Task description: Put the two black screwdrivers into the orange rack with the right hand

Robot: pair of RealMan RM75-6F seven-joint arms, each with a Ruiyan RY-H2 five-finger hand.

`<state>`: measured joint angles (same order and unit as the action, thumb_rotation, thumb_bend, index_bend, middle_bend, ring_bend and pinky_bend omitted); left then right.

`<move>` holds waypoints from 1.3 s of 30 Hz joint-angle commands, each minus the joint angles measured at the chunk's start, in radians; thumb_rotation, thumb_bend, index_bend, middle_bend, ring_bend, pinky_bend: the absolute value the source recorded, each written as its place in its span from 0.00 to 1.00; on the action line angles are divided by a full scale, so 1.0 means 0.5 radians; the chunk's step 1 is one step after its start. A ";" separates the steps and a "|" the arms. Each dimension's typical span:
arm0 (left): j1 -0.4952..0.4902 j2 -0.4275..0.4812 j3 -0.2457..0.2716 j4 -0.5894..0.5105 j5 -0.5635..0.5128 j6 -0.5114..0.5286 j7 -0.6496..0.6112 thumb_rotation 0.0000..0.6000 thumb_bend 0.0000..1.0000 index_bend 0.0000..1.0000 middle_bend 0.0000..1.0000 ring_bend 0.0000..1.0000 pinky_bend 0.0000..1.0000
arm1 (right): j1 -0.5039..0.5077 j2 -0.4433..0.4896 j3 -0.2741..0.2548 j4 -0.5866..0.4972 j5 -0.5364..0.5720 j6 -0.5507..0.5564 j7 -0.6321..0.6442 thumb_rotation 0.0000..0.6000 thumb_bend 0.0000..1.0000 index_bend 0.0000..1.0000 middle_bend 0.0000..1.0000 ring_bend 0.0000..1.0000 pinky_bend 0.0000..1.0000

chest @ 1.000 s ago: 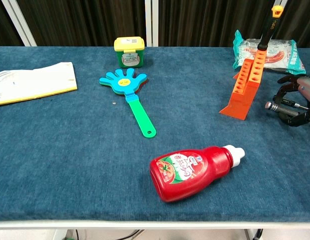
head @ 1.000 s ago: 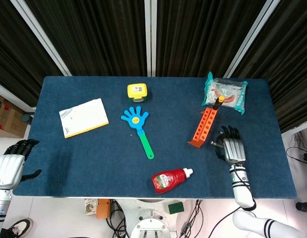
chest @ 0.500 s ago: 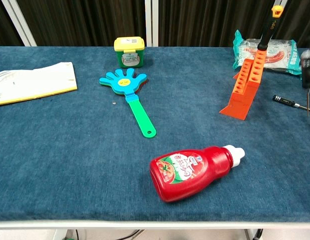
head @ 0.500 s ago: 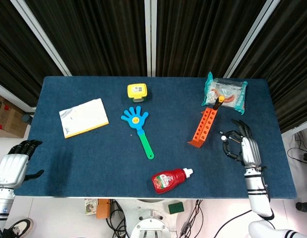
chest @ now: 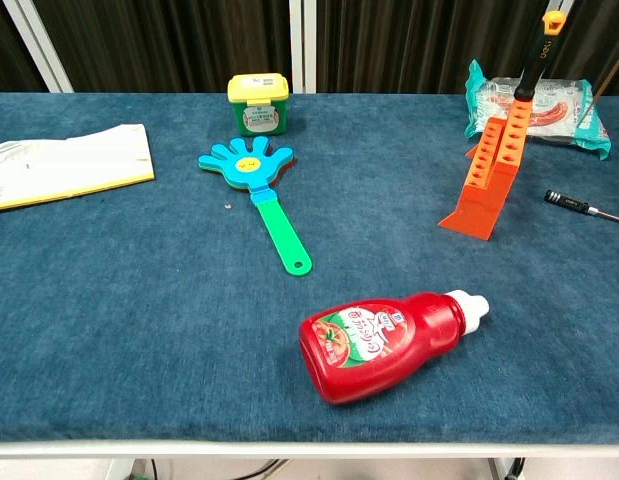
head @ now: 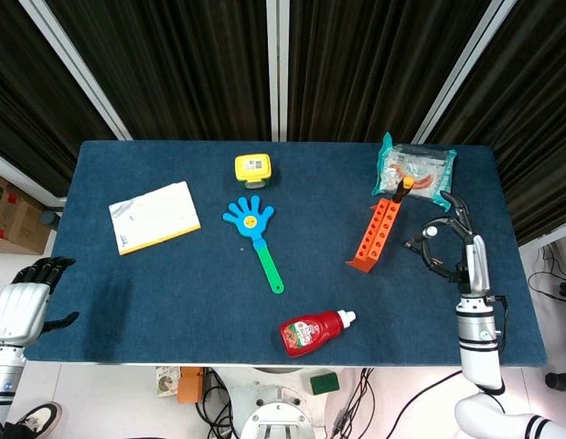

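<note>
The orange rack [head: 374,236] [chest: 489,165] stands right of the table's middle, with a black-and-orange-handled screwdriver [chest: 534,50] upright in its far end. My right hand [head: 461,247] hovers above the table just right of the rack and grips a black screwdriver [head: 421,240]. In the chest view only that screwdriver's thin shaft [chest: 595,88] shows, at the right edge. Another black screwdriver [chest: 574,203] lies flat on the table right of the rack. My left hand [head: 22,302] hangs off the table's front left corner and holds nothing.
A snack packet [head: 415,174] lies behind the rack. A red ketchup bottle [head: 315,332] lies near the front edge. A blue hand-shaped clapper [head: 255,229], a yellow box [head: 252,168] and a booklet [head: 154,216] occupy the middle and left.
My right hand rose from the table beside the rack with a black screwdriver, leaving the chest view. The other screwdriver stayed on the table.
</note>
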<state>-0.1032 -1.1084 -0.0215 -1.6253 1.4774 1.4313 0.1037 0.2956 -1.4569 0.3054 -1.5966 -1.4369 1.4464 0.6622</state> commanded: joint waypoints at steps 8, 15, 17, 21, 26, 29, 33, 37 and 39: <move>0.001 -0.001 0.000 -0.001 -0.004 0.002 0.000 1.00 0.00 0.18 0.20 0.14 0.26 | 0.158 -0.029 0.124 0.016 0.159 -0.200 0.110 1.00 0.43 0.63 0.10 0.00 0.00; -0.001 0.002 -0.006 0.000 -0.018 -0.003 -0.004 1.00 0.00 0.18 0.20 0.14 0.26 | 0.198 -0.069 0.153 0.072 0.213 -0.218 0.055 1.00 0.43 0.63 0.10 0.00 0.00; -0.002 0.002 -0.007 0.001 -0.022 -0.005 -0.004 1.00 0.00 0.18 0.20 0.14 0.26 | 0.203 -0.074 0.155 0.087 0.222 -0.222 0.056 1.00 0.43 0.63 0.10 0.00 0.00; -0.007 0.000 -0.007 0.002 -0.027 -0.017 -0.001 1.00 0.00 0.18 0.20 0.14 0.26 | 0.215 -0.076 0.166 0.110 0.246 -0.242 0.065 1.00 0.43 0.63 0.10 0.00 0.00; -0.007 -0.002 -0.006 -0.002 -0.030 -0.018 0.009 1.00 0.00 0.18 0.20 0.14 0.26 | 0.243 -0.068 0.186 0.136 0.295 -0.306 0.074 1.00 0.43 0.63 0.10 0.00 0.00; -0.007 -0.002 -0.010 -0.002 -0.039 -0.018 0.012 1.00 0.00 0.18 0.20 0.14 0.26 | 0.255 -0.065 0.188 0.141 0.313 -0.333 0.062 1.00 0.43 0.63 0.10 0.00 0.00; -0.009 -0.003 -0.012 -0.002 -0.046 -0.023 0.014 1.00 0.00 0.18 0.20 0.14 0.26 | 0.258 -0.069 0.186 0.136 0.337 -0.346 0.038 1.00 0.43 0.63 0.10 0.00 0.00; -0.013 -0.002 -0.012 -0.001 -0.050 -0.031 0.014 1.00 0.00 0.18 0.20 0.14 0.26 | 0.261 -0.075 0.174 0.147 0.327 -0.345 0.022 1.00 0.43 0.63 0.10 0.00 0.00; -0.012 -0.001 -0.013 -0.001 -0.051 -0.029 0.012 1.00 0.00 0.18 0.20 0.14 0.26 | 0.264 -0.074 0.168 0.148 0.319 -0.350 0.024 1.00 0.43 0.63 0.10 0.00 0.00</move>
<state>-0.1092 -1.1090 -0.0279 -1.6257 1.4519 1.4171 0.1098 0.4271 -1.4940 0.3899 -1.5228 -1.2766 1.2717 0.6741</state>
